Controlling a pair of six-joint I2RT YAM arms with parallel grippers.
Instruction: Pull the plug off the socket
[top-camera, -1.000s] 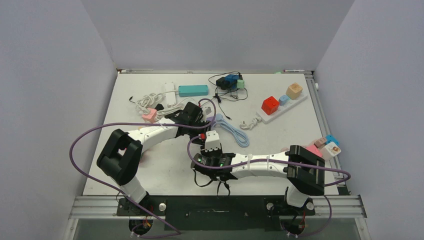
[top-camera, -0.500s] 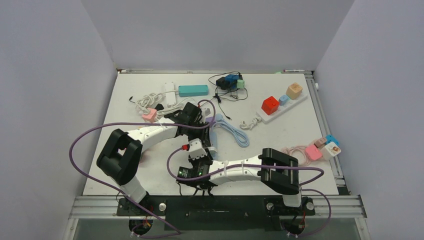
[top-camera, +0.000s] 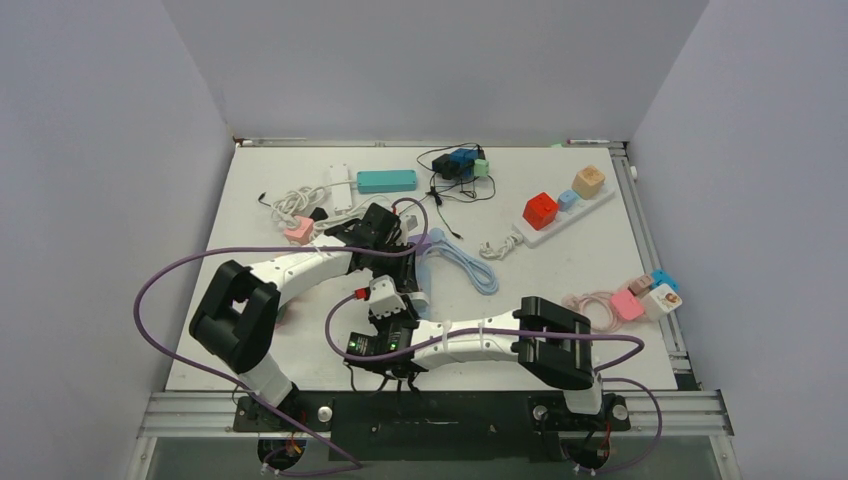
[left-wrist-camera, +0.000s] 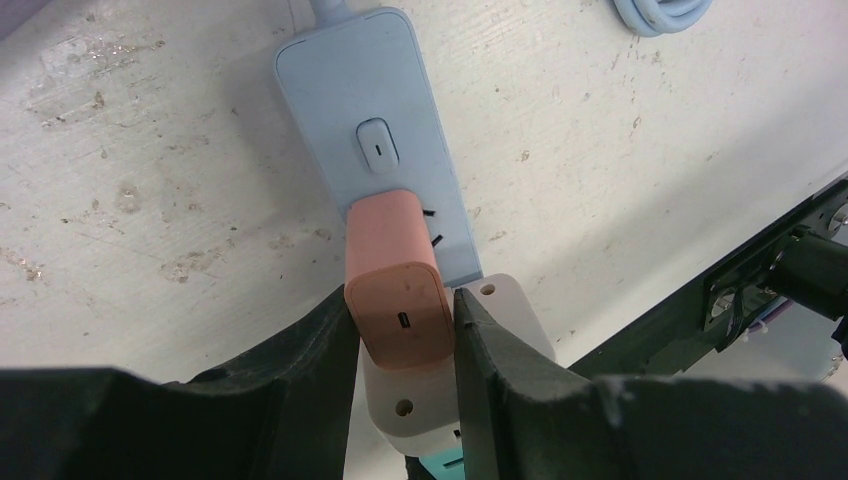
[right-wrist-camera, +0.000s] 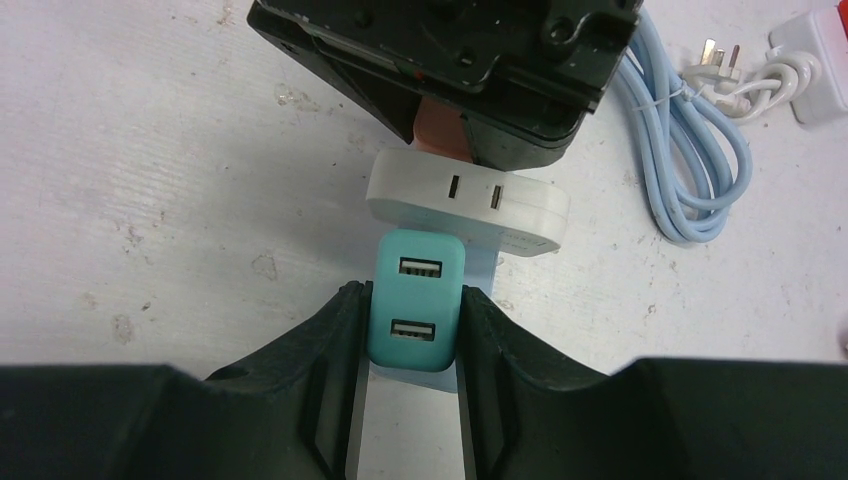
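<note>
The light-blue power strip (left-wrist-camera: 375, 120) lies mid-table, its coiled light-blue cord (top-camera: 465, 260) to the right. In a row on it sit a salmon-pink plug (left-wrist-camera: 395, 300), a white adapter (right-wrist-camera: 465, 195) and a teal USB plug (right-wrist-camera: 415, 300). My left gripper (left-wrist-camera: 400, 315) is shut on the pink plug, one finger on each side. My right gripper (right-wrist-camera: 412, 320) is shut on the teal plug at the strip's near end (right-wrist-camera: 405, 420). In the top view the left gripper (top-camera: 395, 255) and right gripper (top-camera: 385, 297) meet head-on and hide most of the strip.
A teal strip (top-camera: 386, 181) and a white strip with cord (top-camera: 340, 190) lie at the back left. Black and blue chargers (top-camera: 455, 163) lie at the back centre. A white strip with red, blue and tan cubes (top-camera: 565, 210) is at the right. Pink and blue cubes (top-camera: 650, 293) are at the right edge.
My right arm has swung left and its gripper has turned, still shut on the teal plug. My left gripper has stayed on the pink plug.
</note>
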